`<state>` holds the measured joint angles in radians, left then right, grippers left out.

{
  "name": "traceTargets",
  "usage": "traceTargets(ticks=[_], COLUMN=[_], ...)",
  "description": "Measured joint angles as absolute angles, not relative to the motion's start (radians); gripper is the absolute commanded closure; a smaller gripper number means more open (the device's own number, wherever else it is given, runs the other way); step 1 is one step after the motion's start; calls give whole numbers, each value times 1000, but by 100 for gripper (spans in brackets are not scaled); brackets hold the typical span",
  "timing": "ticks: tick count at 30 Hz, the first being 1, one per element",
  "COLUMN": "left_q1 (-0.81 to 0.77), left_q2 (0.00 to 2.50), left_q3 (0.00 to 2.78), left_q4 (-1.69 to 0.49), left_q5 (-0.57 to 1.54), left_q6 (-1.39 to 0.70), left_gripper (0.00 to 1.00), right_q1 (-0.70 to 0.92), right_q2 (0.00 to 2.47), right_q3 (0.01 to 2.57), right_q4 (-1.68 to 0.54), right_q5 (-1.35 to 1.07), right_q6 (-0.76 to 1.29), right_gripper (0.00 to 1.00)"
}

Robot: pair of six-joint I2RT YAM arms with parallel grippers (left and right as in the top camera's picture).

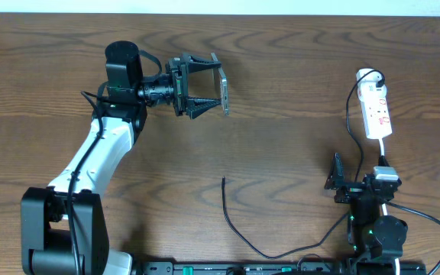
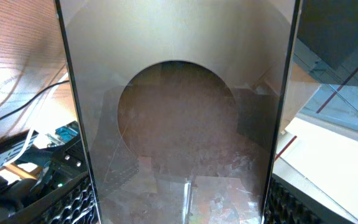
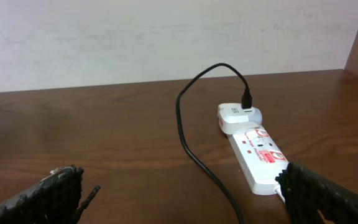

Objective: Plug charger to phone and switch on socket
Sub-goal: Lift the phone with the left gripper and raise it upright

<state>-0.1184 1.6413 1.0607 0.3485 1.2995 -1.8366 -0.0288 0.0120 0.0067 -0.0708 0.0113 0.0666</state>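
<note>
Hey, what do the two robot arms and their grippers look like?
The left arm has a white middle link, black joints and base, and a thin black cable along it. The right arm is mostly black, with small green lights and a looping black cable. The left gripper and right gripper are black with textured pads.

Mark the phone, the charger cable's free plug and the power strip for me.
phone (image 2: pixel 179 118): left wrist view, middle of its flat face, on the dark oval.
cable plug (image 1: pixel 223 181): overhead view, free tip of the thin black cable.
power strip (image 1: pixel 378 114): overhead view, middle of its white body.
</note>
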Motion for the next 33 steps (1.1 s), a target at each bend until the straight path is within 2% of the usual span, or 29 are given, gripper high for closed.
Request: traceTargets(ticks=[18, 28, 33], left_q1=[-118, -118, -118], left_q2=[1641, 1641, 1641], left_q3=[1061, 1061, 1061], left_q4=[348, 338, 212], left_q5=[1299, 1243, 1174], left_q6=[-1808, -1518, -1356], left_gripper=[93, 93, 93], right_q1=[-29, -29, -29], right_q2=[12, 12, 12], right_q3=[7, 7, 7], right_q4=[-71, -71, -70], right_q5=[11, 12, 12], right_q6=[67, 67, 67], right_gripper=[1, 1, 1])
